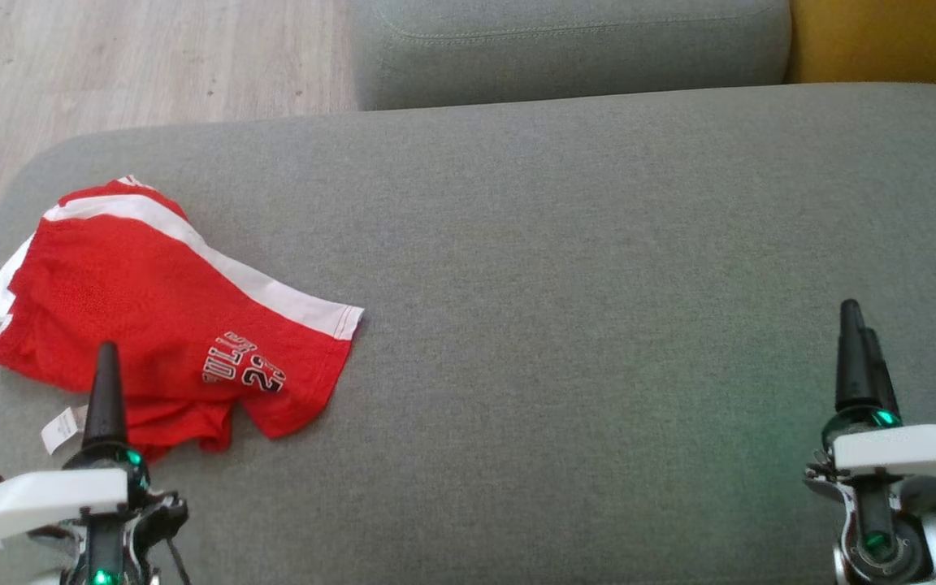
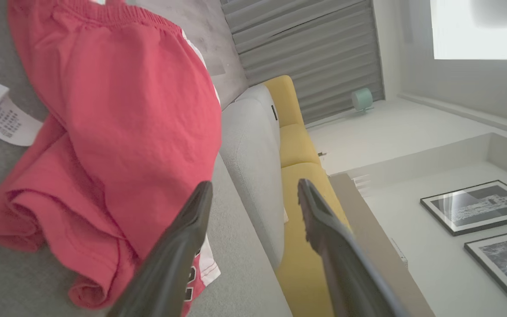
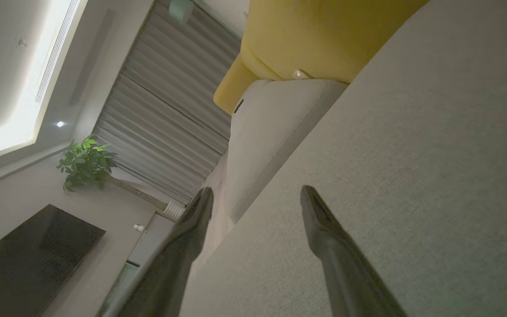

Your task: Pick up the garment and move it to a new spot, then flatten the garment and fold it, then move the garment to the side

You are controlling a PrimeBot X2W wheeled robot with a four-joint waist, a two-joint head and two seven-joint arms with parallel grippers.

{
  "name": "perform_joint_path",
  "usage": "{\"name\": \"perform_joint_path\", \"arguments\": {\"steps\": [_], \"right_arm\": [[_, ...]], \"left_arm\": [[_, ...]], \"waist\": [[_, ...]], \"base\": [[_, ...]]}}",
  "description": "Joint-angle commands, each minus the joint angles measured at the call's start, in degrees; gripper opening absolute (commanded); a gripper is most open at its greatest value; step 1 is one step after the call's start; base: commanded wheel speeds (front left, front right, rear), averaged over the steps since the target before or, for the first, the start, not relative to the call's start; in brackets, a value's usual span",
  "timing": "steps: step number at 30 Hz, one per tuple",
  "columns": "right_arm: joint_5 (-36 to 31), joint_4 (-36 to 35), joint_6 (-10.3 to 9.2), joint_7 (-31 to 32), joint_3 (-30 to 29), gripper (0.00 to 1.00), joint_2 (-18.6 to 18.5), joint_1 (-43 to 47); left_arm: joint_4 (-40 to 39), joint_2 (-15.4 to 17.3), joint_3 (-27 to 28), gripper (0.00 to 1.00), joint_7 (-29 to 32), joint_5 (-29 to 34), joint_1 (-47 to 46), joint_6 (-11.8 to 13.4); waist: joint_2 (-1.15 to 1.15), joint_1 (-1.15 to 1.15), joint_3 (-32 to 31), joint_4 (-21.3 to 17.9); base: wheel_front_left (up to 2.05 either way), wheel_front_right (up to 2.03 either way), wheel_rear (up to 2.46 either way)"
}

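While the red basketball shorts (image 1: pixel 151 309) are lying just ahead of the nearer left gripper (image 2: pixel 253 189), it is gaping empty; the right gripper (image 3: pixel 255 191), equally open and empty, is hovering well apart.

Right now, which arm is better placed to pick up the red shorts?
Left. The left gripper is open, fingers at the near edge of the red shorts on the grey cushion; the right gripper, also open, hangs far off at the cushion's other side.
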Motion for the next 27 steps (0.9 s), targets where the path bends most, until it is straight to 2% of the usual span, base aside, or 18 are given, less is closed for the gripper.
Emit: {"name": "perform_joint_path", "arguments": {"steps": [1, 27], "right_arm": [[-2.24, -2.69, -0.02, -0.7, 0.91, 1.0, -0.32, -3.02], [-24.95, -4.77, -0.03, -5.09, 5.09, 1.0, -0.4, -3.48]], "left_arm": [[-2.94, 0.73, 0.51, 1.0, -0.62, 1.87, -2.91, 0.23], [-10.5, 0.89, -8.4, 1.0, -5.05, 31.16, -1.63, 4.64]], "waist": [[0.0, 0.0, 0.05, -0.04], [0.0, 0.0, 0.66, 0.05]], "base": [[0.0, 0.0, 0.0], [0.0, 0.0, 0.0]]}}
